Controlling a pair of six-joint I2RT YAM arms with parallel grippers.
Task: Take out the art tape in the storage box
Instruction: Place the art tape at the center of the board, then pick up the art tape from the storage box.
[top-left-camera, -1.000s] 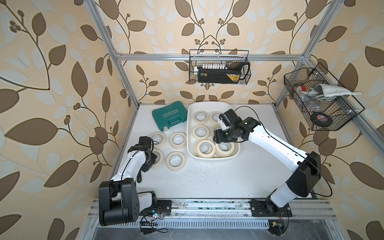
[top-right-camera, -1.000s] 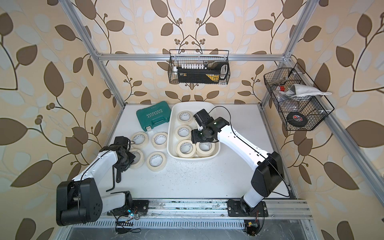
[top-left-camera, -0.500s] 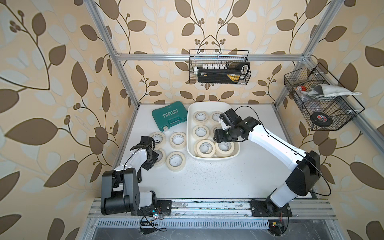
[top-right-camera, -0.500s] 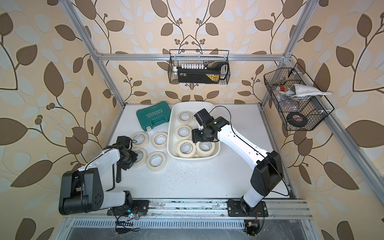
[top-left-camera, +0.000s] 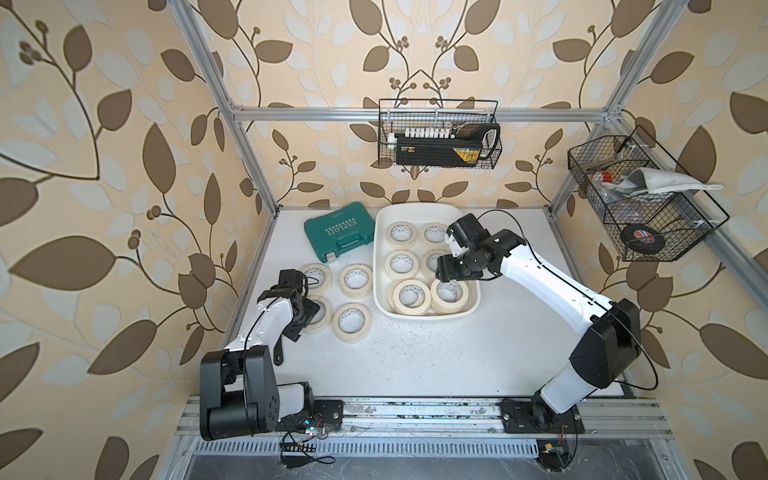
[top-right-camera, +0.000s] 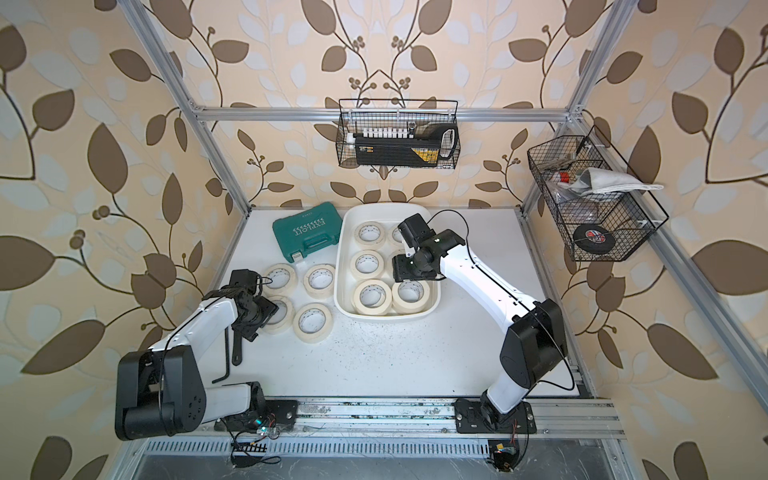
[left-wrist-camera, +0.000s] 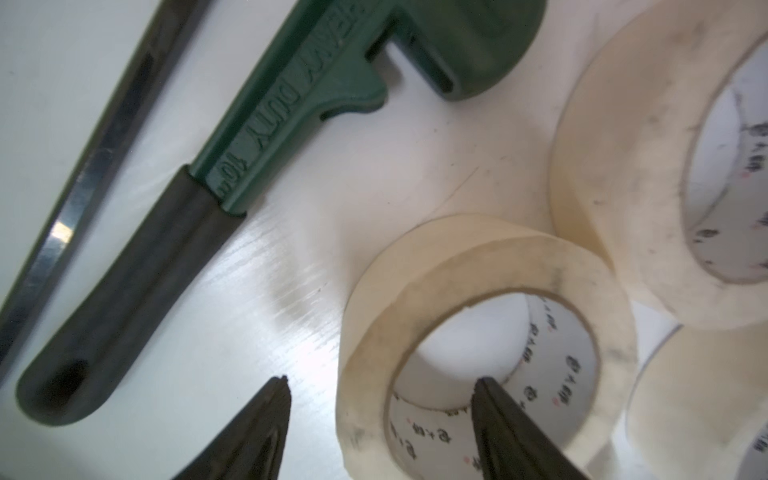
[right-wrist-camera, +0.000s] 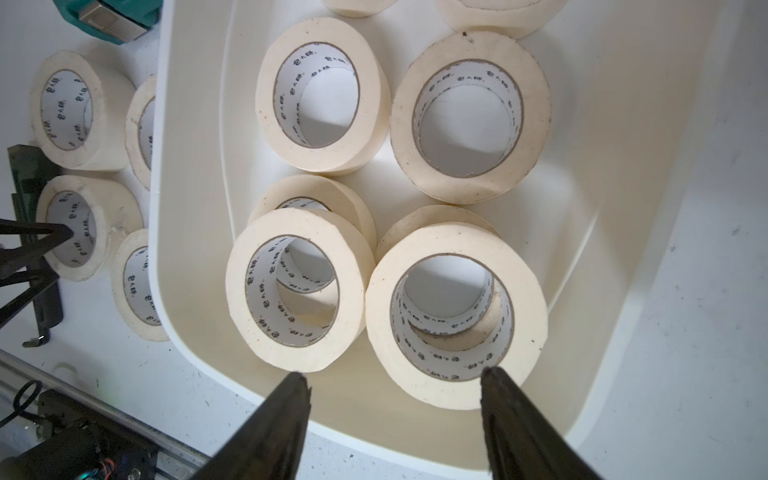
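Wrench (left-wrist-camera: 266, 137) beside art tape (left-wrist-camera: 436, 257) | left wrist view | mostly hidden in top views

Stereo pair overhead (overlapping), wrist cameras close

Bright, even light is filling both top views, edges bowing; glare is streaking the table (left-wrist-camera: 266, 291), the wrench (left-wrist-camera: 266, 124) blurring close up.

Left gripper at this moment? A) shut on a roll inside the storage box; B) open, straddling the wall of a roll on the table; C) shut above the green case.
B: the left gripper stands open, one finger inside the core of an art tape roll on the table, the other outside.
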